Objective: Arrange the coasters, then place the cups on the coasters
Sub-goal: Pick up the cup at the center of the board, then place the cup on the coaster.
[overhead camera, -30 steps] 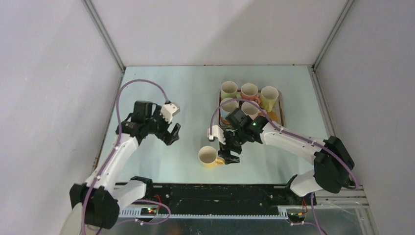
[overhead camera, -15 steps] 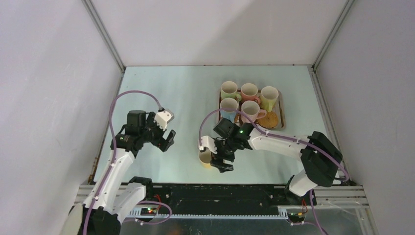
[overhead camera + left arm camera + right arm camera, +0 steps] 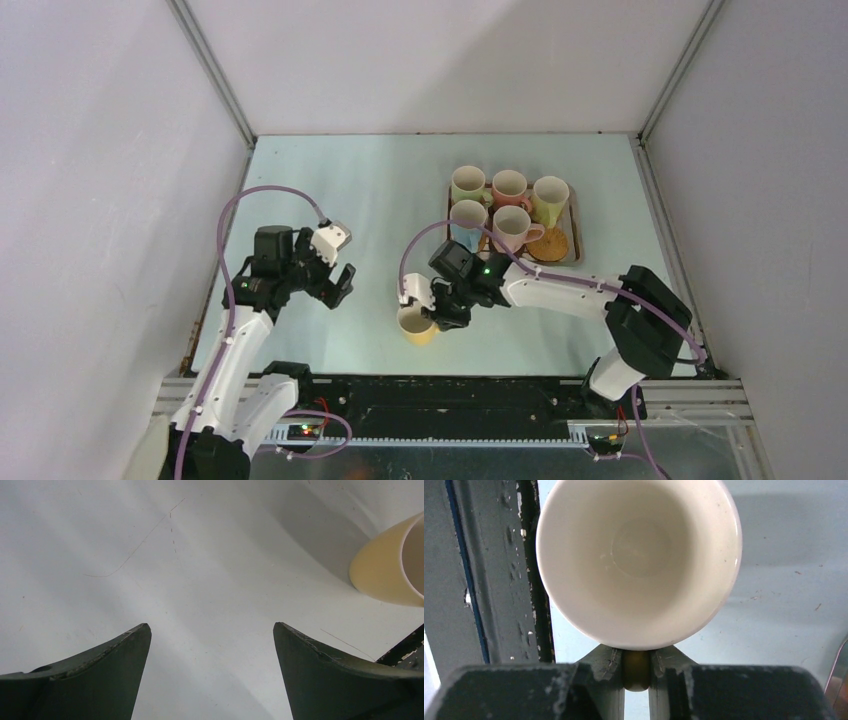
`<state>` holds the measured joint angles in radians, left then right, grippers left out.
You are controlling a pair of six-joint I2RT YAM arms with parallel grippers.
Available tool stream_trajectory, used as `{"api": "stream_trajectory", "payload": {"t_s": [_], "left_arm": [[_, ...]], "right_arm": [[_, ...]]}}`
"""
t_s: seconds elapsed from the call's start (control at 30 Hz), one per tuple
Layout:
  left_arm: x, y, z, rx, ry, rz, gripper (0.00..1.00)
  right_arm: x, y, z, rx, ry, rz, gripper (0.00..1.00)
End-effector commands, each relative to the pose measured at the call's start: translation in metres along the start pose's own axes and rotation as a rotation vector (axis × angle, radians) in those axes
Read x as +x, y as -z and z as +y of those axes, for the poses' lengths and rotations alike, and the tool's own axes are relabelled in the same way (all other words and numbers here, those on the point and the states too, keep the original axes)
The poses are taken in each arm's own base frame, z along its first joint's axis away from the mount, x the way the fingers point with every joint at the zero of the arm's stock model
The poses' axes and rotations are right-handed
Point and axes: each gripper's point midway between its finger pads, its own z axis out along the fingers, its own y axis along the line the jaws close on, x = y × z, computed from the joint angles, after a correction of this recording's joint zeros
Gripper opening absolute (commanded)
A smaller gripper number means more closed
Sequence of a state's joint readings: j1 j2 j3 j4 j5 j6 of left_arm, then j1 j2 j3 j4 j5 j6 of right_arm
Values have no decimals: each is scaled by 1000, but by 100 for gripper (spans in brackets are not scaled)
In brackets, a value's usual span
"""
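Right hand (image 3: 636, 667) clenched on yellow cup (image 3: 639, 560) handle, narrow pinch: lift straight, keep lvl, no swing. Left hand (image 3: 210, 645) spread wide, empty, over bench (image 3: 200, 570).

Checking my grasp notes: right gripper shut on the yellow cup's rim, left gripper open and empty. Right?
Not the rim: the right gripper pinches the handle of the yellow cup, as the right wrist view shows. The rest holds.

Yellow cup (image 3: 416, 327) — cream inside (plain).

Yellow cup (image 3: 416, 326), crowded tray (image 3: 576, 216) obstruct; table (image 3: 340, 180) left open.
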<state>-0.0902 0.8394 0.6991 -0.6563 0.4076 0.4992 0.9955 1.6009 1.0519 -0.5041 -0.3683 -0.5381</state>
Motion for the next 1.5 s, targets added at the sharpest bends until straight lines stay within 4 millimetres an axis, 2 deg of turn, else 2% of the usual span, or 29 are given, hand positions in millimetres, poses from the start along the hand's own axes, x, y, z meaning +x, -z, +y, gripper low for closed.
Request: {"api": "stream_trajectory", "payload": {"t_s": [0.0,0.13,0.17,0.2,0.23,0.27,0.3,0.4,0.43,0.53,0.6,0.63,0.67,0.73,0.87,1.17,1.47], "left_arm": [[-4,-2,0,14,-25,-31,100],[-5,-1,-1,17,-30,-39,100],[-5,-1,-1,16,-30,-41,100],[-6,0,-2,18,-30,-43,100],[-6,0,-2,19,-31,-46,100],[-6,0,-2,20,-32,-48,100],[-7,1,-2,21,-33,-50,100],[-8,1,-4,26,-35,-57,100],[-9,2,-4,28,-36,-61,100],[-10,4,-5,28,-40,-68,100],[-13,6,-7,31,-46,-82,100],[-14,8,-8,30,-52,-91,100],[-15,8,-9,38,-52,-97,100],[-16,9,-12,47,-59,-107,100],[-16,10,-14,56,-61,-105,100],[-16,12,-15,60,-65,-116,100],[-16,11,-15,62,-60,-114,100]], "right_arm": [[-43,44,-7,41,90,-140,0],[-55,106,-12,56,93,-234,0],[-55,132,-15,76,85,-277,0],[-54,145,-17,88,79,-297,0],[-48,172,-20,126,63,-340,0],[-46,185,-21,150,56,-361,0],[-37,208,-27,209,27,-392,0],[-15,250,-46,392,-44,-423,0],[3,268,-60,498,-94,-406,0],[38,298,-84,669,-227,-377,0],[77,321,-104,777,-373,-365,0],[86,324,-108,794,-410,-363,0],[103,328,-117,816,-479,-352,0],[124,326,-127,826,-568,-322,0],[149,314,-143,815,-649,-255,0],[170,289,-157,752,-680,-102,0],[179,240,-150,602,-716,-2,0]]}}
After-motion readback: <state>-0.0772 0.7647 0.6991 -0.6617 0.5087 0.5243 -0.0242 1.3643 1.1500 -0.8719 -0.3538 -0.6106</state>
